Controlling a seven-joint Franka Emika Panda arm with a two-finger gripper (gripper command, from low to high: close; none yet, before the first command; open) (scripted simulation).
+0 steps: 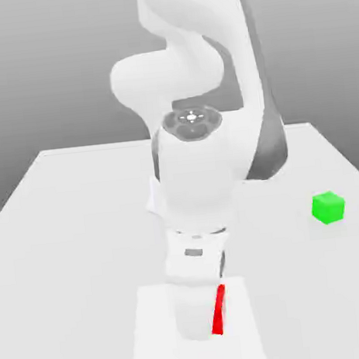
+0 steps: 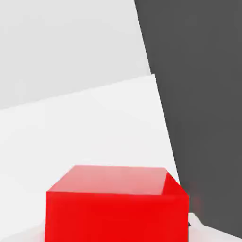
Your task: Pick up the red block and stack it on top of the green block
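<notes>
- The white arm [image 1: 200, 165] bends down over the near part of the white desk [image 1: 55, 227], its claw [image 1: 204, 324] low at the surface.
- The claw is clenched on the red block [image 1: 219, 309]; a red sliver peeks out beside the hand.
- The green block [image 1: 328, 207] sits on the desk, well apart from the red block, toward the exterior view's right.
- Both blocks are plain, with no writing.
</notes>
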